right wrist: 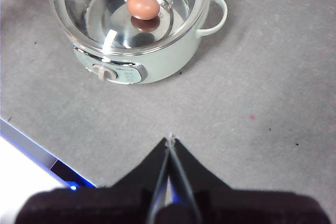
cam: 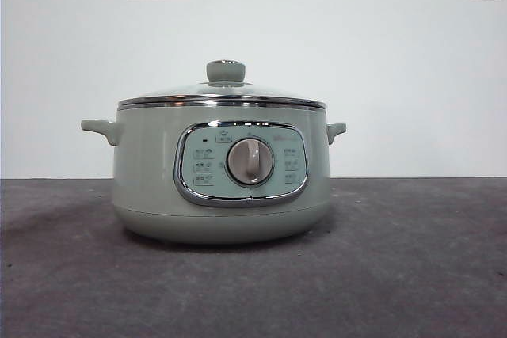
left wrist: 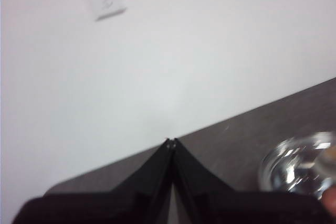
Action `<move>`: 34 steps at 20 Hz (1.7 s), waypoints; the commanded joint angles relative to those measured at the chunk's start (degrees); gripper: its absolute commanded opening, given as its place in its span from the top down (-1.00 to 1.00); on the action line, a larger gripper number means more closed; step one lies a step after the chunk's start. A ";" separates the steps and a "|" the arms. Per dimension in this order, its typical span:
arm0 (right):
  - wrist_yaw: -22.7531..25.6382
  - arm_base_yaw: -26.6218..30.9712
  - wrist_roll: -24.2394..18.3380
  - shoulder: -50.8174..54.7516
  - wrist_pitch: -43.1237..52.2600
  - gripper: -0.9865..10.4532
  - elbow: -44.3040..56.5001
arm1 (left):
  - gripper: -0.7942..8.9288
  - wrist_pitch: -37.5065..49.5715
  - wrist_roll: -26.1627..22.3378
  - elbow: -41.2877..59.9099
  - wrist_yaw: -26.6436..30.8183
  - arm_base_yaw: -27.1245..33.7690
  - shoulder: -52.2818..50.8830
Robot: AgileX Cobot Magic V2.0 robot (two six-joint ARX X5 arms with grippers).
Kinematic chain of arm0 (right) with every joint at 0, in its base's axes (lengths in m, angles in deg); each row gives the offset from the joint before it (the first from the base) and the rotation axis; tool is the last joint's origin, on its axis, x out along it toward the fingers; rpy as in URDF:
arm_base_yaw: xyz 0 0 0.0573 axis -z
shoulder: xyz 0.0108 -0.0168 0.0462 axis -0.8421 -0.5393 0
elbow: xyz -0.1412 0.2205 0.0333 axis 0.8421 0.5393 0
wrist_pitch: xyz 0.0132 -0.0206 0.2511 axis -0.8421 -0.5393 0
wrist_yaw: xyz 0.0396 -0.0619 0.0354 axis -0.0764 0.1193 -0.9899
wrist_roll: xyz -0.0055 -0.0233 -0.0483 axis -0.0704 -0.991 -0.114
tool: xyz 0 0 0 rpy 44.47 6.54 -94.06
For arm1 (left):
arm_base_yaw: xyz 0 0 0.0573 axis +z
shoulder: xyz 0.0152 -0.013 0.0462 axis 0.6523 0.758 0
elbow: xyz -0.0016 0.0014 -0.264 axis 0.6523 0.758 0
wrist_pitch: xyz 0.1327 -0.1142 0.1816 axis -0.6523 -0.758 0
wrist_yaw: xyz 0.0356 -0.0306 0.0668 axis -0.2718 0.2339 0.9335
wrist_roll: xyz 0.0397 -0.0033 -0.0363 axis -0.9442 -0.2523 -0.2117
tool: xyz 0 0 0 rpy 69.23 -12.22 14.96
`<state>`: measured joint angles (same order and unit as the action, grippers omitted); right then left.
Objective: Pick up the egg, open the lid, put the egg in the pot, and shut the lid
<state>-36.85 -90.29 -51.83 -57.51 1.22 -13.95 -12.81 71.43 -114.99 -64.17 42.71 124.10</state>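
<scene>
Egg [right wrist: 143,6] sat inside the pot [right wrist: 163,61] under the seated lid [right wrist: 79,3], well ahead of the right pincer [right wrist: 170,140], which hung above the surface [right wrist: 252,93], jaws together and empty; left pincer [left wrist: 171,141] likewise pressed together, empty.

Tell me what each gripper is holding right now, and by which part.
Nothing. The left gripper and right gripper are both shut on nothing; the egg lies inside the pot under the lid.
</scene>
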 commanded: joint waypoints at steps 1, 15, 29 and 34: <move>0.07 -0.04 0.39 -0.15 -1.38 0.83 0.26 | 0.84 6.45 -0.04 15.02 0.37 1.27 -7.78; 0.07 -0.04 0.39 -0.26 -1.38 0.83 0.26 | 0.84 19.78 12.35 56.48 5.92 2.58 -33.46; 0.07 -0.04 0.39 -0.26 -1.38 0.83 0.26 | 0.84 14.73 15.89 57.24 4.35 2.69 -32.96; 0.07 -0.04 0.37 -0.26 -1.38 0.83 0.26 | 0.84 14.73 15.91 57.24 4.35 2.69 -32.00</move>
<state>-36.83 -90.29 -51.83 -57.64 1.22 -13.95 1.73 87.10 -58.29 -59.51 45.21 92.16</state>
